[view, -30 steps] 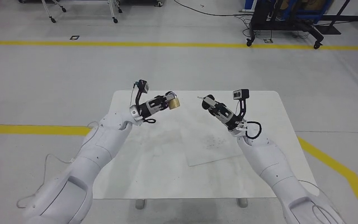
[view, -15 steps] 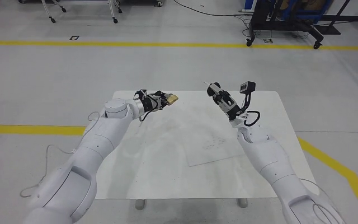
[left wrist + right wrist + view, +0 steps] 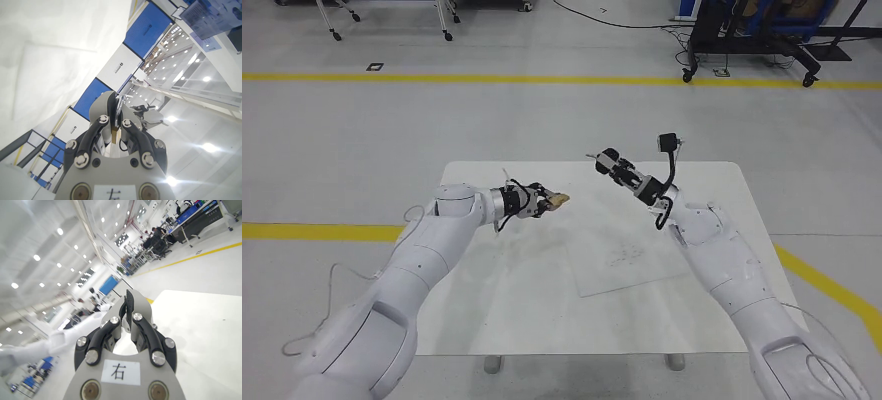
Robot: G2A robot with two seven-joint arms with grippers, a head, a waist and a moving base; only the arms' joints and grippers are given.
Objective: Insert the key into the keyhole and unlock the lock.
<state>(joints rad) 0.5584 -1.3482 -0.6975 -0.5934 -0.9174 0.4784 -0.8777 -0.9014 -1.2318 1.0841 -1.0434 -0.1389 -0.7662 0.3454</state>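
Observation:
A brass padlock (image 3: 557,201) hangs above the far left part of the white table (image 3: 712,310), with my left gripper (image 3: 542,198) shut on it. In the left wrist view the brass body (image 3: 114,135) sits between the closed fingers and the silver shackle (image 3: 120,105) pokes out at the tips of the left gripper (image 3: 116,103). My right gripper (image 3: 606,161) is to the right of the lock, raised over the table's far edge, shut on a small key (image 3: 592,156) that points toward the lock. The right gripper (image 3: 126,303) pinches the key's dark head (image 3: 123,311); its blade sticks out past the tips.
A thin pale sheet (image 3: 617,268) lies flat on the middle of the table. Yellow floor lines (image 3: 542,78) run beyond and beside the table. Racks and a dark cart (image 3: 752,40) stand far off on the floor.
The left arm has turned and brought the lock lower and slightly right. The right gripper has swung left with the key, narrowing the gap to the lock.

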